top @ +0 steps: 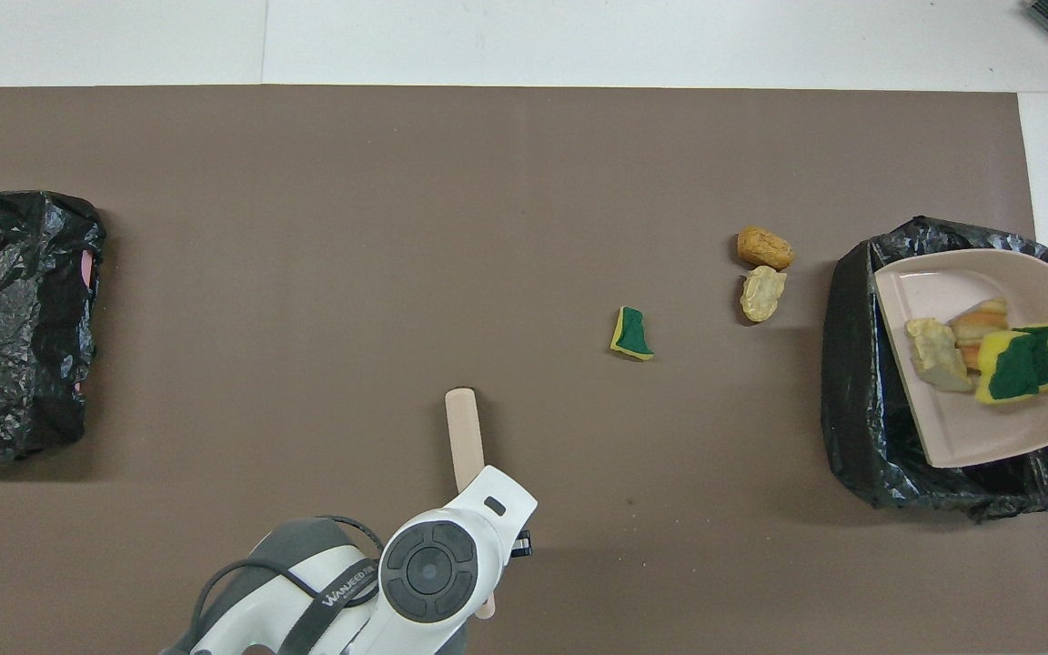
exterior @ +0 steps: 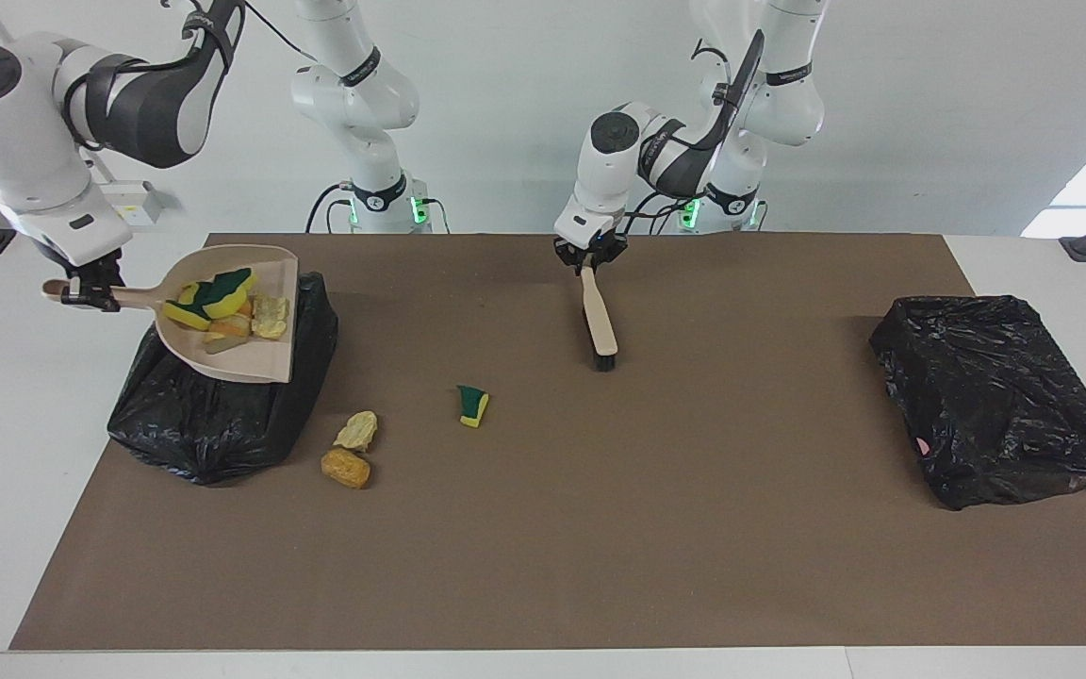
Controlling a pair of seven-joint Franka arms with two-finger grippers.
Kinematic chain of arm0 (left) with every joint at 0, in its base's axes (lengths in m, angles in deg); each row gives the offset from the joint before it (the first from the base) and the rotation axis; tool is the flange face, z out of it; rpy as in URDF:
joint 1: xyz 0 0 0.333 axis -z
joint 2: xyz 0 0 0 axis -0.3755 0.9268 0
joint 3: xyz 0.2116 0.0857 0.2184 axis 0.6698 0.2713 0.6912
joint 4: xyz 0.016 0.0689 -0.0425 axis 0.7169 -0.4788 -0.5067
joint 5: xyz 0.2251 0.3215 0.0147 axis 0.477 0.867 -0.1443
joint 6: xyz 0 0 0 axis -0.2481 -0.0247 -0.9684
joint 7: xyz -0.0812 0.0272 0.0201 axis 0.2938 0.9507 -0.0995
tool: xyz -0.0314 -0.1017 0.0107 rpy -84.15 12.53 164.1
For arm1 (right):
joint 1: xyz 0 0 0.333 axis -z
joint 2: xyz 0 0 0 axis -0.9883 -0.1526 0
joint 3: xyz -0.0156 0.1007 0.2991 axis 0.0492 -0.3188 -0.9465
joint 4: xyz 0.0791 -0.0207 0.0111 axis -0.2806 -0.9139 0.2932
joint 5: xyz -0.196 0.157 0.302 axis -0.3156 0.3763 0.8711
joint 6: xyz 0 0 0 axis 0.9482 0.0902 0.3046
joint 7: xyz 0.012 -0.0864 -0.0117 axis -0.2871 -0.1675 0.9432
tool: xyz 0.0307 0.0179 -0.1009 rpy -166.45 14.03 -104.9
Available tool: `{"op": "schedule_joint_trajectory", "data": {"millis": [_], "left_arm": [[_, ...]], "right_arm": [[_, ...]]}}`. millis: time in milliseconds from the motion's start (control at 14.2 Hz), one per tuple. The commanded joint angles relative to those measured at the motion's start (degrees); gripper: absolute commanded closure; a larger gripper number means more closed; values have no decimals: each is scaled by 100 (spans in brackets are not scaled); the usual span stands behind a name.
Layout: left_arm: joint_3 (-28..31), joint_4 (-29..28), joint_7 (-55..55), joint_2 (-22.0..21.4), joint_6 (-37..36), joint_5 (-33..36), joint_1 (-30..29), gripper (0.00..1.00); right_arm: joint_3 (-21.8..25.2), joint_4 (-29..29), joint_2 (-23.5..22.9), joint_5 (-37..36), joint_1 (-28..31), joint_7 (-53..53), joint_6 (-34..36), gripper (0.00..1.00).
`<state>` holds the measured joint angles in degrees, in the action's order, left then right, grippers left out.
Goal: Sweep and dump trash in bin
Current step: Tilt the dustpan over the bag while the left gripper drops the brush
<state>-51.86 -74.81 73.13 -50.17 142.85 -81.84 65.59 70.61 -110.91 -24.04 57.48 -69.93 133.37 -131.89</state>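
Observation:
My right gripper [exterior: 89, 294] is shut on the handle of the beige dustpan [exterior: 251, 363], which hangs over the black-lined bin [exterior: 213, 415] at the right arm's end of the table. In the pan [top: 952, 277] lies trash: a yellow-green sponge [top: 1024, 364], an orange lump and a pale wad. Loose trash rests on the mat beside the bin: a small sponge piece [exterior: 473, 405] [top: 633, 333], a beige wad [exterior: 355, 430] [top: 762, 293] and an orange-brown lump [exterior: 346, 468] [top: 764, 247]. My left gripper [exterior: 588, 256] is shut on the brush [exterior: 600, 321] [top: 464, 437], bristles down on the mat.
A second black-lined bin [exterior: 995, 396] [top: 5, 318] sits at the left arm's end of the table. The brown mat [exterior: 600, 528] covers most of the white tabletop. In the overhead view the left arm's wrist hides its gripper.

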Motion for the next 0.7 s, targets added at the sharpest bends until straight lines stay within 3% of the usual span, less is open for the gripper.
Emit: {"op": "schedule_joint_trajectory", "data": {"millis": [0, 70, 351, 633], "left_arm": [[74, 20, 30, 47, 101, 86, 111, 26], [74, 21, 30, 48, 84, 86, 111, 2], [118, 239, 65, 21, -39, 86, -55, 0], [127, 583, 65, 92, -198, 541, -853, 0]], "right_arm": [[-59, -604, 398, -445, 197, -15, -569, 100], [-50, -964, 582, -656, 215, -181, -842, 100], [-67, -2501, 1513, -1736, 137, -1812, -1581, 100], [-102, -2760, 1736, -2694, -197, -2573, -1330, 100]]}}
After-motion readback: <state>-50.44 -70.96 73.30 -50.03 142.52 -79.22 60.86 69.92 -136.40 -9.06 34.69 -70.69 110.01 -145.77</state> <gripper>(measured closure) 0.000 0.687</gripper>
